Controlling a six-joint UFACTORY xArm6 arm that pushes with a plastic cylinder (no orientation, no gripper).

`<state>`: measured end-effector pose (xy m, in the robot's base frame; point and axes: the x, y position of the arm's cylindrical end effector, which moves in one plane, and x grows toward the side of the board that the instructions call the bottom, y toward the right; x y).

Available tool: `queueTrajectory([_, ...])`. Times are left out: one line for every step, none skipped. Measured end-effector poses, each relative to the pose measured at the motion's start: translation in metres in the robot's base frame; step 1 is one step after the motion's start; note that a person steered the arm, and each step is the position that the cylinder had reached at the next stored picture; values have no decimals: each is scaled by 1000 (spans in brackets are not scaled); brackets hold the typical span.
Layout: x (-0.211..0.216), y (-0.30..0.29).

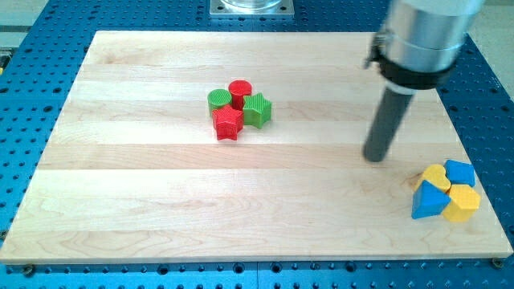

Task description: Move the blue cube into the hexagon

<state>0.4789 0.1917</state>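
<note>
My tip [374,157] rests on the wooden board [161,201] right of centre, up and to the left of a tight cluster near the board's bottom right corner. It stands clearly apart from that cluster. The cluster holds a blue cube-like block [460,171] at its top right and a yellow block [436,176] at its top left. A blue triangular block [426,204] is at its bottom left. A yellow block that may be the hexagon [462,203] is at its bottom right. The four blocks touch one another.
A second cluster sits above the board's centre: a green cylinder [218,99], a red cylinder [240,90], a green star [257,110] and a red star [228,124], all touching. The board lies on a blue perforated table [24,96]. The arm's metal body [422,36] hangs over the top right.
</note>
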Motion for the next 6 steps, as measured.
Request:
queueTrajectory([0,64])
queueTrajectory([1,99])
queueTrajectory([23,99])
queueTrajectory([62,103])
queueTrajectory([84,111])
queueTrajectory([97,111])
